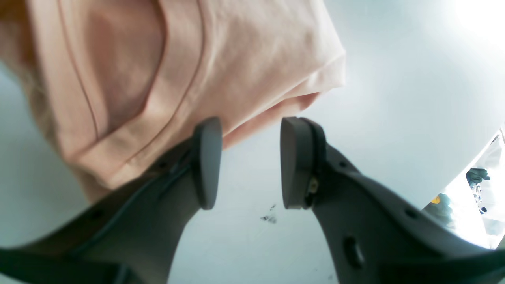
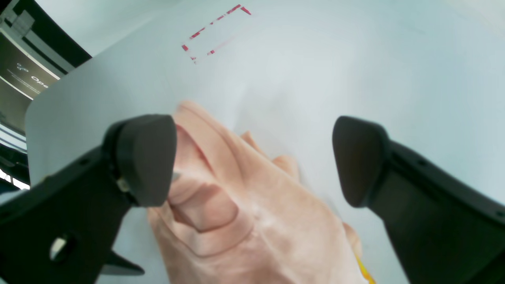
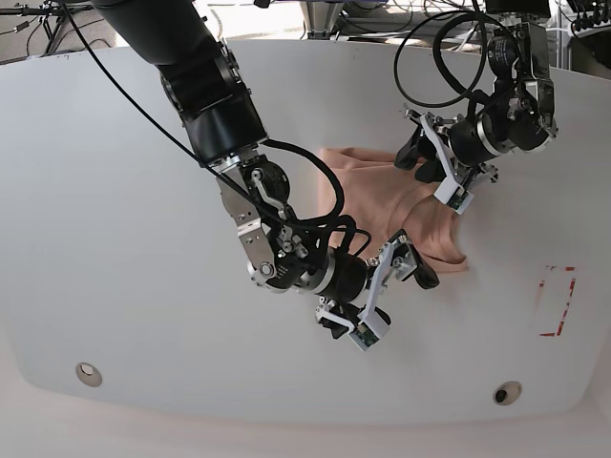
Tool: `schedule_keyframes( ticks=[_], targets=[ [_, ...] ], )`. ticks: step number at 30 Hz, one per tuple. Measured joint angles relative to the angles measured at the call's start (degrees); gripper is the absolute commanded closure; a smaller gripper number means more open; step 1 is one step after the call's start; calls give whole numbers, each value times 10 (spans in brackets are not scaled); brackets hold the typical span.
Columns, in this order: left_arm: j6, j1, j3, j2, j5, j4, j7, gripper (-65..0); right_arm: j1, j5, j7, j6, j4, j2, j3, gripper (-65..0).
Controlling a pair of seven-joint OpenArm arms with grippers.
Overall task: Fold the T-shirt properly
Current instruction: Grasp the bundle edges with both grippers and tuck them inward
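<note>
Lying bunched near the middle of the white desk (image 3: 115, 219), the salmon-pink T-shirt (image 3: 401, 205) sat between the two arms. In the base view its far edge ran roughly straight below the left claw (image 3: 431, 170), and its near corner tapered to a point just beside the right claw (image 3: 380, 298).

The right claw (image 2: 254, 161) had its jaws spread wide with nothing between the pads; in the right wrist view a folded, wrinkled ridge of the shirt (image 2: 240, 213) lay under the gap, close to one pad and well apart from the other. A thin strip of yellow (image 2: 365, 272) showed at the cloth's lower edge.

The left claw (image 1: 250, 161) stood partly open, gripping nothing. In its wrist view a hemmed, doubled edge of the shirt (image 1: 177, 79) lay just beyond the fingertips (image 1: 207, 161); one pad overlapped the fabric's border in the picture, though whether it touched could not be told. Bare desk showed through the gap, with a few small dark marks (image 1: 269, 217).

Open surface stretched wide on both sides of the shirt. A dashed red rectangle (image 3: 557, 301) was marked on the desk toward one side, well apart from the cloth. Two round fittings (image 3: 88, 372) sat near the desk's front edge.
</note>
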Motion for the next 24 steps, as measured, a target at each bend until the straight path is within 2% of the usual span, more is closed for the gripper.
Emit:
schedule_keyframes(
  ticks=[10, 14, 17, 20, 24],
  targets=[
    [0, 0, 0, 0, -2, 0, 0, -233, 50, -8, -19, 2, -80, -35, -49, -599],
    [0, 0, 0, 1, -2, 0, 0, -233, 51, -7, -19, 4, -80, -31, -47, -598],
    [0, 0, 0, 3, -2, 0, 0, -233, 48, -6, -17, 4, -80, -11, -41, -593],
    [0, -1, 0, 10, -2, 0, 0, -232, 33, -7, -8, 2, -79, 11, -36, -541],
    [0, -3, 0, 31, 0, 0, -2, -229, 3, -15, 17, 1, -81, 41, -37, -380]
  ],
)
